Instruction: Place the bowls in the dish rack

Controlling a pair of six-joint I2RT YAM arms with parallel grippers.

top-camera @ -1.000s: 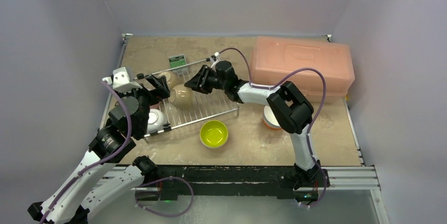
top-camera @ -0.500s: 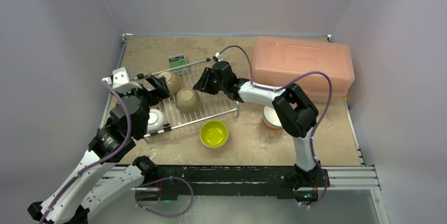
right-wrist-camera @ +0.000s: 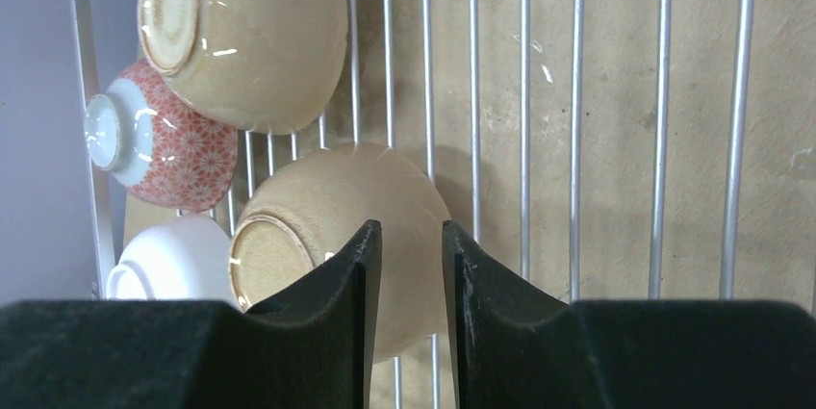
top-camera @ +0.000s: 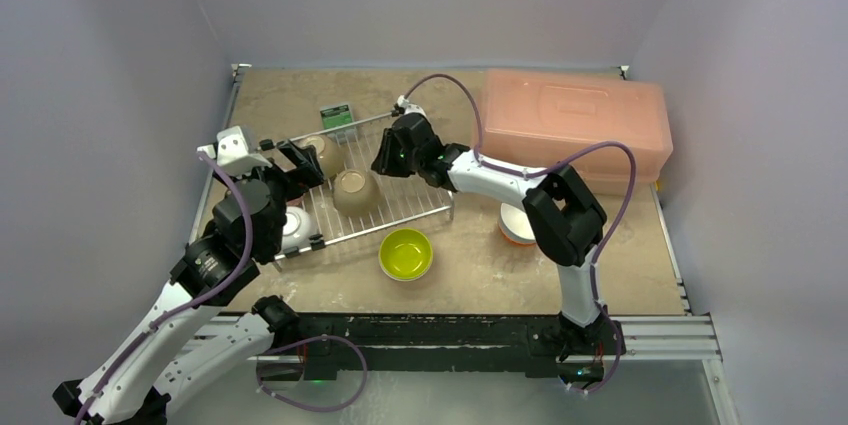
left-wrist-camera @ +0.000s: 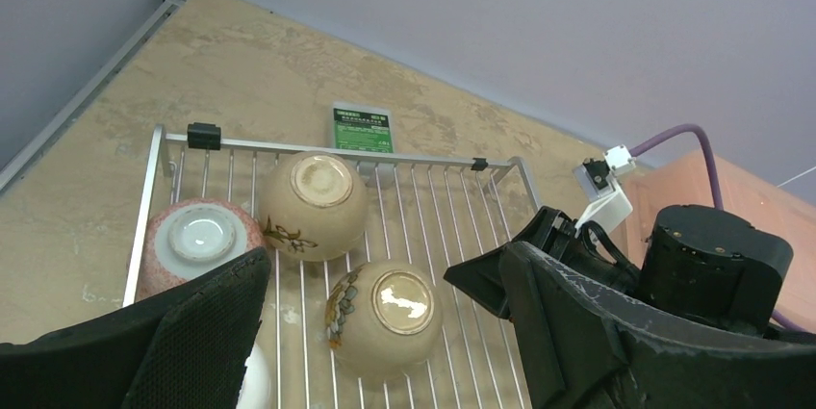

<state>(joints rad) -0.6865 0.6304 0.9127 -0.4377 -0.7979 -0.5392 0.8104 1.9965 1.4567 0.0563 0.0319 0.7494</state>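
right gripper (right-wrist-camera: 409, 232) drawn back off the beige bowl (right-wrist-camera: 327, 209), jaws narrowed, bowl now lying on dish rack (top-camera: 412, 201)

Soft, even light falls from above, leaving the worktop (top-camera: 470, 265) bright and the shadows on it faint. In the left wrist view small white glints sit on the glazed beige bowl (left-wrist-camera: 385, 318) (the red patterned bowl (left-wrist-camera: 197, 241) carries one too). In the right wrist view the right gripper (right-wrist-camera: 409, 236) reads dark and slightly soft along the bottom edge, while the dish rack (right-wrist-camera: 577, 140) wires are sharp.
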